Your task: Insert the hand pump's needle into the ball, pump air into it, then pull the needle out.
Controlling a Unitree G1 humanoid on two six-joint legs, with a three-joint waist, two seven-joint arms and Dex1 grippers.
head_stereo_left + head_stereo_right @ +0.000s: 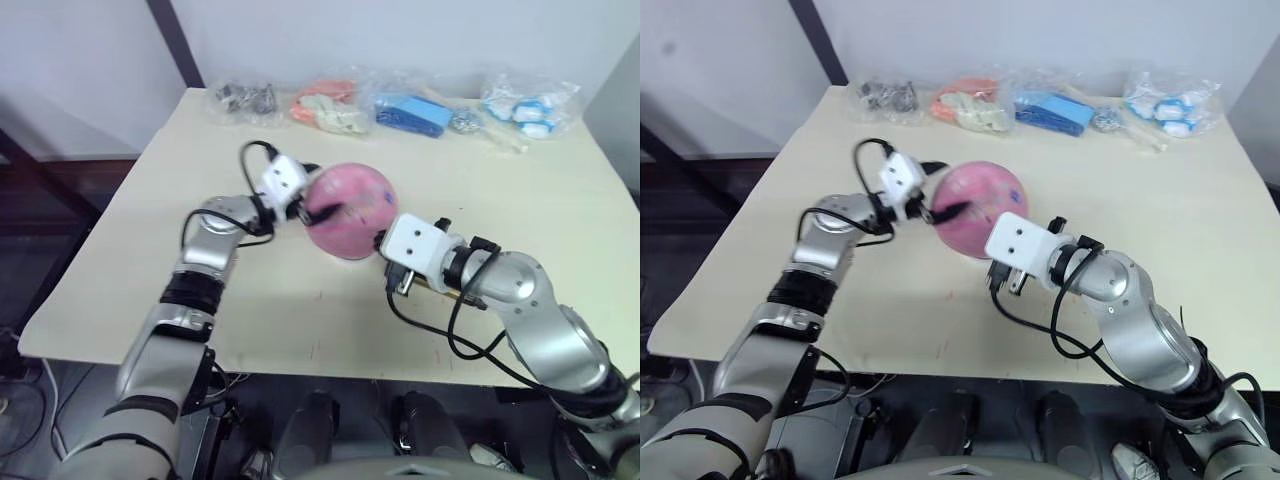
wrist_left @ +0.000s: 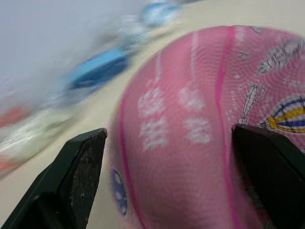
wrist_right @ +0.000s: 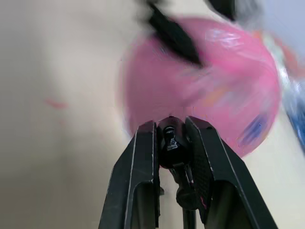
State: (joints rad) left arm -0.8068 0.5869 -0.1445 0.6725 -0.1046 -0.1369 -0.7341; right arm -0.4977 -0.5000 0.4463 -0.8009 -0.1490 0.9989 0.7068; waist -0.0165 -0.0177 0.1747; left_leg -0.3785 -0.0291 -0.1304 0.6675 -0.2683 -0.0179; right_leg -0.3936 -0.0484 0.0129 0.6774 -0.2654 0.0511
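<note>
Ball: we see the pink ball [image 1: 348, 212], round and printed with small pictures, sitting on the cream counter [image 1: 560, 230] near its middle, between our two grippers.
Left gripper: our left gripper [image 1: 310, 203] reaches in from the ball's left side. In the left wrist view its two black fingers [image 2: 81, 176] stand wide apart with the ball's curved face between them, so the jaws are spread around the ball. One finger lies across the ball's upper left face; whether the pads press the rubber we cannot tell.
Right gripper: our right gripper [image 3: 174, 143] sits at the ball's lower right edge, just beside it. The jaws are pinched on a small round black fitting, which we take to be the fitting of the needle [image 3: 170, 142], pointed toward the ball. We cannot make out the metal pin itself, nor whether it has entered the ball.
Hand pump: a short stretch of gold barrel of the hand pump [image 1: 432, 286] shows under our right wrist, lying on the counter.
Far edge of the counter: a row of clear bags [image 1: 405, 108] holding dark, orange, blue and white items lies well apart from the ball.
</note>
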